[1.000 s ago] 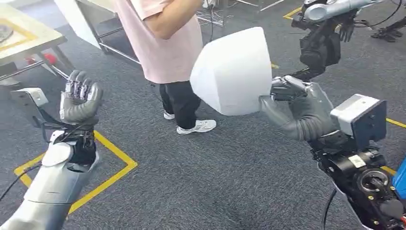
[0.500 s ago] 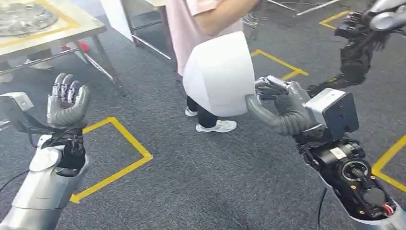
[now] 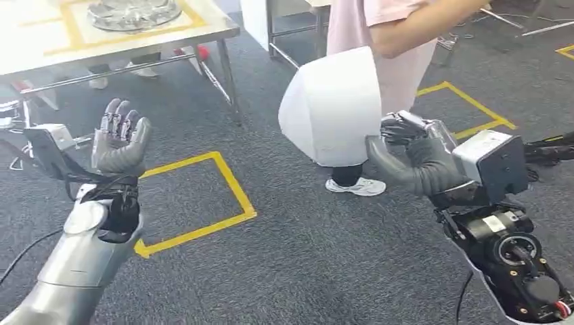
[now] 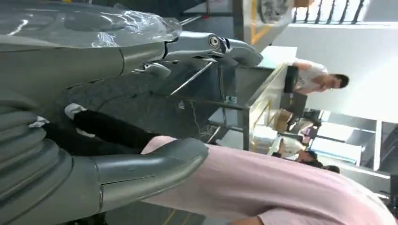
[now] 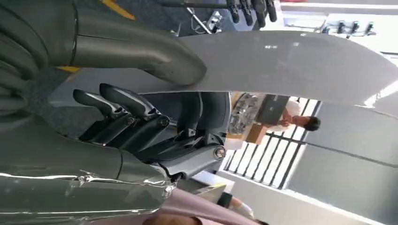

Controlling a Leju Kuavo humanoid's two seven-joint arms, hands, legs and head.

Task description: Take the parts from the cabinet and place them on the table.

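A large white curved part (image 3: 332,105) hangs in the air in front of me, pinched at its edge by my right hand (image 3: 413,152). In the right wrist view the thumb (image 5: 141,49) presses on one face of the white part (image 5: 291,63) and the dark fingers (image 5: 136,117) sit behind it. My left hand (image 3: 120,139) is raised at the left, fingers up and close together, holding nothing. Its thumb (image 4: 145,168) is spread wide from the fingers in the left wrist view.
A person in a pink shirt (image 3: 386,40) stands just behind the white part, white shoe (image 3: 357,185) on the grey carpet. A table (image 3: 40,47) with a round metal part (image 3: 133,12) stands at the far left. Yellow floor tape (image 3: 223,183) marks a square.
The whole scene has shifted right as the camera turned left: the table has come further into view and the person stands behind the part. My right hand still holds the part.
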